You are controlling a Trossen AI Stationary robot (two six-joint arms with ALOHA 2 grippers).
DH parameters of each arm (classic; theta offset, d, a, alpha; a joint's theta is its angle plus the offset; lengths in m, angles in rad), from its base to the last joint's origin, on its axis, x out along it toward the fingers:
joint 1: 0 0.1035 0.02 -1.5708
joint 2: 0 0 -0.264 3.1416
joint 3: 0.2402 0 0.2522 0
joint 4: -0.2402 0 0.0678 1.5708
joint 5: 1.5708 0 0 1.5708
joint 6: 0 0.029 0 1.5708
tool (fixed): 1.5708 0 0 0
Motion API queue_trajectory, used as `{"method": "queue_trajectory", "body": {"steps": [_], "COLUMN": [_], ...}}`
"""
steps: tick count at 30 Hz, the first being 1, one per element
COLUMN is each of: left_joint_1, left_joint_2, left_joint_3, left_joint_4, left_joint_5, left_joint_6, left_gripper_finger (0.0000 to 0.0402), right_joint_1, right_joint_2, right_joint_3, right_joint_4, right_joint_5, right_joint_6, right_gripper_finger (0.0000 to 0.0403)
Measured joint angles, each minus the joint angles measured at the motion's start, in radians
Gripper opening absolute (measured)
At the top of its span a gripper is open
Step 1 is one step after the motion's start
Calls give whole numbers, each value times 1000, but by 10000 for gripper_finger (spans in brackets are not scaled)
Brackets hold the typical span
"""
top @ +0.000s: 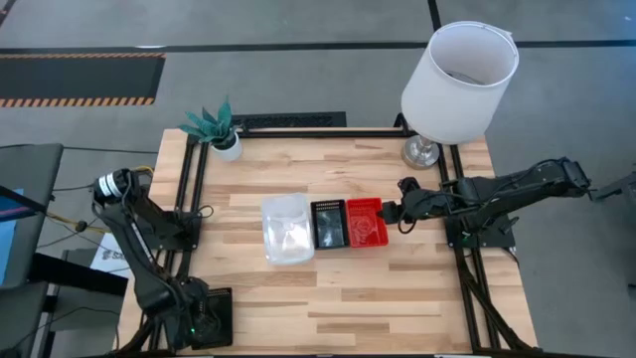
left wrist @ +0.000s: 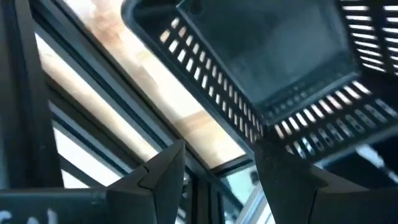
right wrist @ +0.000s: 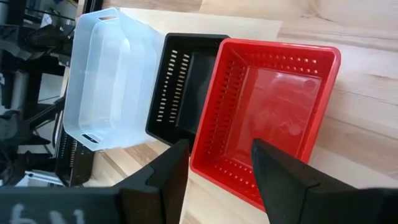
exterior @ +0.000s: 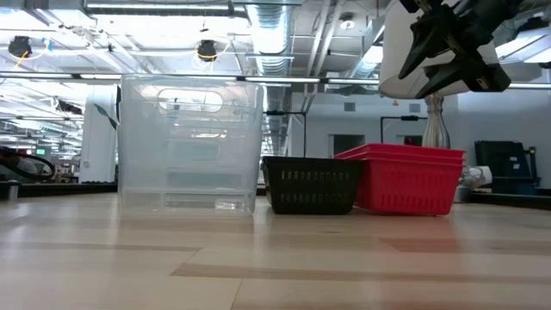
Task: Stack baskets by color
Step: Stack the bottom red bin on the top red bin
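Observation:
Three groups of baskets stand in a row mid-table on their bottoms: a tall clear stack, a black basket, and nested red baskets. My right gripper hangs open above the red baskets' right end, clear of them. My left gripper is open at the table's left edge, pointing steeply down. Another black basket lies just beyond its fingertips, by the frame rail. What that basket rests on is hidden.
A lamp with a big white shade stands at the far right corner and a small potted plant at the far left corner. Black frame rails run along the table's edges. Bare wood lies along the near side.

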Motion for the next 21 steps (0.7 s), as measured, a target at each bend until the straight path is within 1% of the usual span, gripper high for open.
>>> {"method": "queue_trajectory", "body": {"steps": [2, 10, 12, 15, 17, 19, 21], "left_joint_1": [1, 4, 22, 67, 96, 120, 136], "left_joint_2": [16, 68, 74, 85, 82, 78, 82], "left_joint_3": [-7, -5, -6, 5, 29, 54, 61], "left_joint_4": [14, -1, -7, -58, -125, -147, -163], "left_joint_5": [-5, 5, 25, 95, 83, 53, 35], "left_joint_6": [-43, -121, -130, -78, 14, 111, 161], "left_gripper_finger": [183, 183, 182, 176, 169, 163, 156], "right_joint_1": [0, 1, 5, 12, 13, 13, 13], "right_joint_2": [0, 0, 0, 0, 0, 0, 0], "right_joint_3": [0, 0, 0, 0, 0, 0, 0], "right_joint_4": [1, 3, 3, 3, 2, -1, 0], "right_joint_5": [0, 0, -1, -1, -1, -2, -2], "right_joint_6": [0, -3, -3, -4, -4, -4, -4], "right_gripper_finger": [195, 190, 188, 188, 188, 189, 189]}}
